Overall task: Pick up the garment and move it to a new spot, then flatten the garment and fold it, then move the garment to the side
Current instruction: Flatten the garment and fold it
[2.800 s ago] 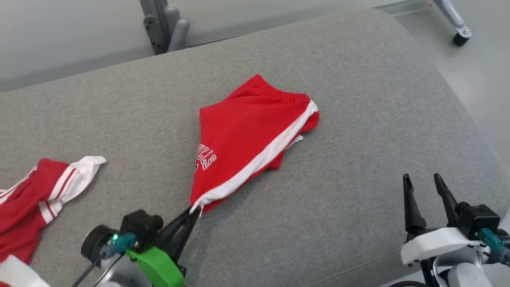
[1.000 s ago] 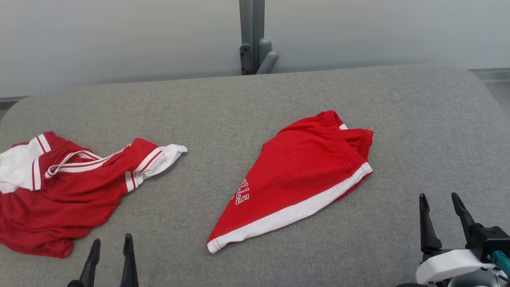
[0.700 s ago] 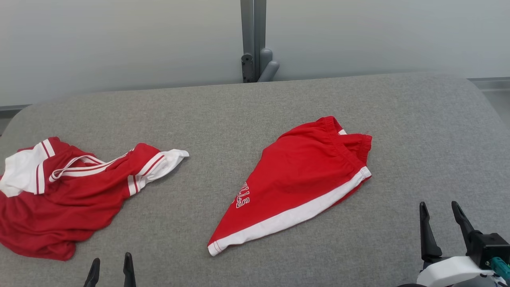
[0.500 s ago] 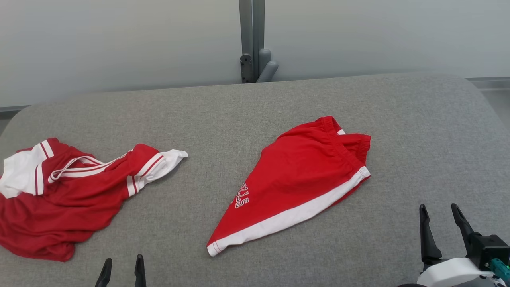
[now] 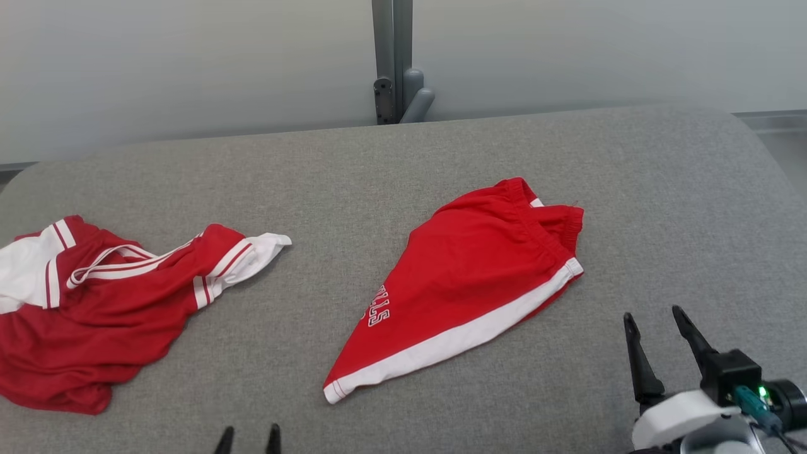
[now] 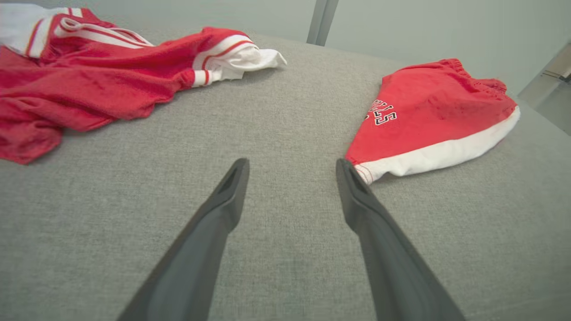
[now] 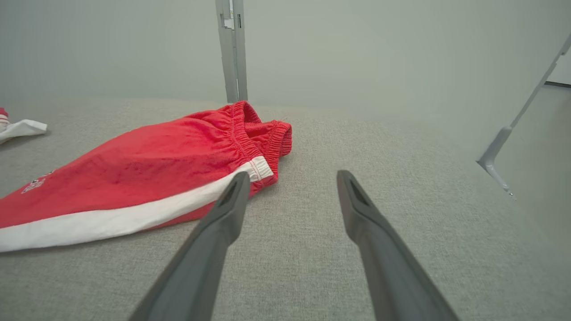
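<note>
With my left gripper (image 5: 249,436) and right gripper (image 5: 653,316) both spread wide and empty, I judge the red shorts (image 5: 466,284) lying mid-cushion (image 5: 378,164) light and floppy, best pinched at the thick waistband or the hem corner.

Ahead of my left gripper (image 6: 292,162) the grey cushion (image 6: 276,111) gives bare passing room, hemmed by the red shorts (image 6: 428,116) just beside its right fingertip and the crumpled jersey (image 6: 89,76) farther left.
</note>
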Controlling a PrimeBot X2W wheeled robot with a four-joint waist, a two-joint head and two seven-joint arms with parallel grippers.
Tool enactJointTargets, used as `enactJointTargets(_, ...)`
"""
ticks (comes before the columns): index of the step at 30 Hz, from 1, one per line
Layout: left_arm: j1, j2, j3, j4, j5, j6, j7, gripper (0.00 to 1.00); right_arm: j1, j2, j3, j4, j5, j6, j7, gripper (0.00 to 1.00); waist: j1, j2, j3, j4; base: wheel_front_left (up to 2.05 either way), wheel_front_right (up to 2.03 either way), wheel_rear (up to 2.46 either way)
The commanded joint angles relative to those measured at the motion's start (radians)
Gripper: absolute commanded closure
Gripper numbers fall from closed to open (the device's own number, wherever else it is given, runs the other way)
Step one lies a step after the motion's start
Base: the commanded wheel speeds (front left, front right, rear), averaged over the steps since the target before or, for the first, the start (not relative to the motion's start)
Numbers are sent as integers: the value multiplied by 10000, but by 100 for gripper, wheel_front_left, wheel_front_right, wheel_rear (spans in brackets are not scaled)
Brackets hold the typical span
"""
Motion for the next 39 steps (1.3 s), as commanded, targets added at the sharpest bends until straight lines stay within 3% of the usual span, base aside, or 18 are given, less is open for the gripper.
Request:
enactJointTargets(1, -249, 198, -588, 537, -182, -29, -4, 0, -612, -468, 501, 273, 0, -8, -16, 0, 0, 1, 173, -37, 0, 0, 0)
enactJointTargets(4, -524, 325, -1203, 933, -431, -30, 96, 0, -1173, -919, 1071, 783, -120, -8, -16, 0, 0, 1, 281, -25, 0, 0, 0)
enactJointTargets(8, -1035, 436, -1975, 1374, -828, -30, 624, 0, -2657, -1832, 2629, 2269, -283, -7, 496, 0, 0, 1, 431, 41, 0, 0, 0)
enactJointTargets(18, -2162, 343, -3121, 1877, -1334, -29, 1278, 0, -5259, -3244, 5739, 4645, 929, -8, 1702, 0, 0, 1, 573, 427, 0, 0, 0)
enactJointTargets(30, -3201, 486, -4013, 2541, -1496, -31, 1159, 0, -7084, -4418, 8954, 5263, 3323, -8, 2052, 0, 0, 1, 1038, 655, 0, 0, 0)
enactJointTargets(39, -3633, 580, -4493, 3073, -1699, -30, 1014, 0, -7633, -4802, 10503, 5356, 4847, -8, 1975, 0, 0, 1, 1208, 741, 0, 0, 0)
